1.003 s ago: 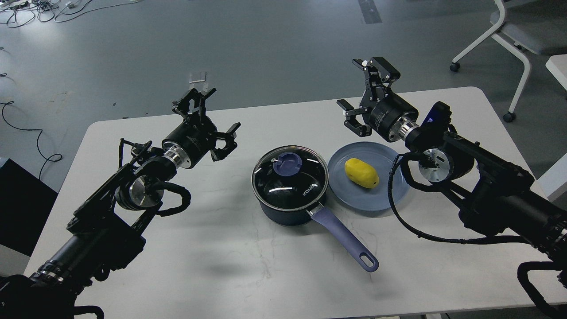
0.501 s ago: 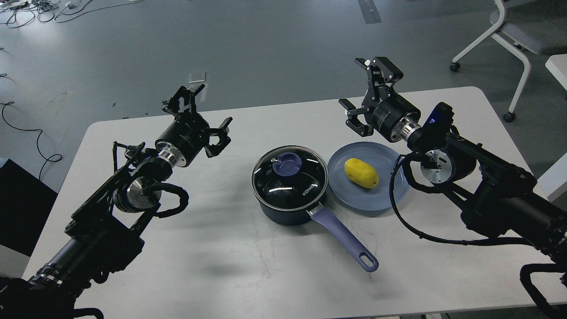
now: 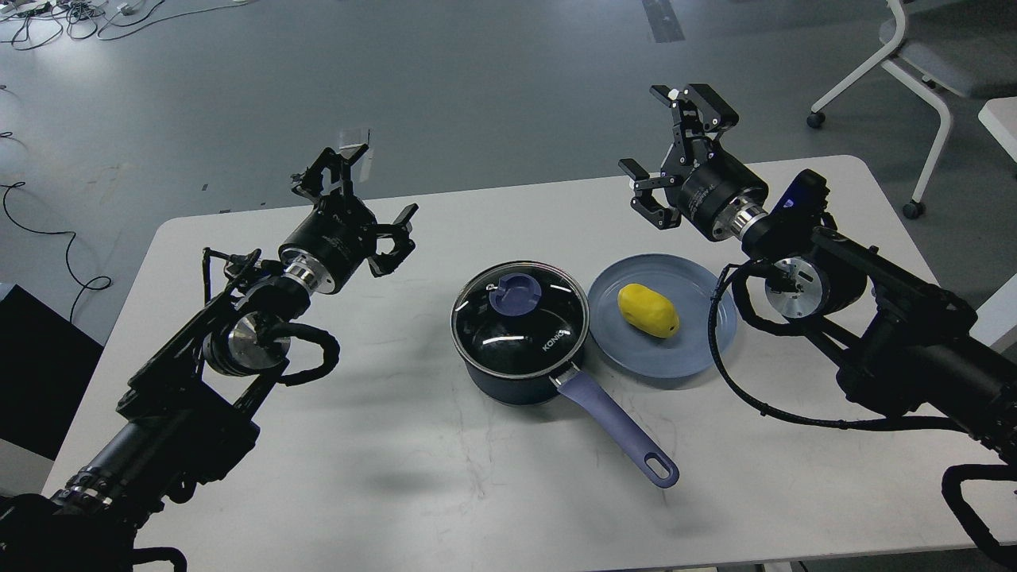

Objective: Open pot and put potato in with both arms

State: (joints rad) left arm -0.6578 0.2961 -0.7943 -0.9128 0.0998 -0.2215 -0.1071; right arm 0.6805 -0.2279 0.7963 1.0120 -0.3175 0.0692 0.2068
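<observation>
The dark navy pot [image 3: 520, 334] stands at the middle of the white table [image 3: 381, 445], its glass lid with the blue knob [image 3: 515, 292] on it and its lavender handle [image 3: 620, 429] pointing to the front right. The yellow potato [image 3: 648, 310] lies on a grey-blue plate [image 3: 683, 353] just right of the pot. My left gripper [image 3: 361, 199] is open and empty, held up to the left of the pot. My right gripper [image 3: 675, 143] is open and empty, held up behind the plate.
A white office chair [image 3: 914, 63] stands on the grey floor at the back right. Cables lie on the floor at the back left [image 3: 71, 16]. A black box [image 3: 32, 365] sits by the table's left edge.
My right gripper has risen and shifted to the right, away from the plate. My left gripper has barely moved, only slightly up and to the left. Pot and potato have not moved.
</observation>
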